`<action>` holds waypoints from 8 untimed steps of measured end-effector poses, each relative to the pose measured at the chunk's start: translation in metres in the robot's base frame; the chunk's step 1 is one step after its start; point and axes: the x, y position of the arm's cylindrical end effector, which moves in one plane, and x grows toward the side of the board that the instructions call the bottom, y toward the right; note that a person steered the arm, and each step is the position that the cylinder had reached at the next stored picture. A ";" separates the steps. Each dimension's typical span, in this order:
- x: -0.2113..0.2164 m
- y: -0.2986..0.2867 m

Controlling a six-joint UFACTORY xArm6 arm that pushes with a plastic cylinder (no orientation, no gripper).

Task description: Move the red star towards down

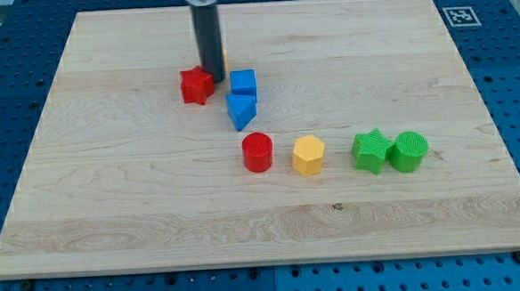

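The red star (196, 85) lies on the wooden board (111, 198) in the upper left-middle. My tip (214, 77) stands at the star's upper right edge, touching or nearly touching it. The dark rod rises from there to the view's top. A small yellow-orange block (225, 62) is mostly hidden behind the rod. A blue cube (243, 82) sits just right of the tip, with a blue triangular block (240, 110) right below it.
A red cylinder (258, 152), a yellow hexagonal block (309, 154), a green star (369, 150) and a green cylinder (409, 150) stand in a row at mid-board right. A tag marker (461, 15) sits off the board's top right corner.
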 end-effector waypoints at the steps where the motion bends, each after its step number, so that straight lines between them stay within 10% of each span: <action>1: 0.002 -0.027; 8: 0.095 -0.073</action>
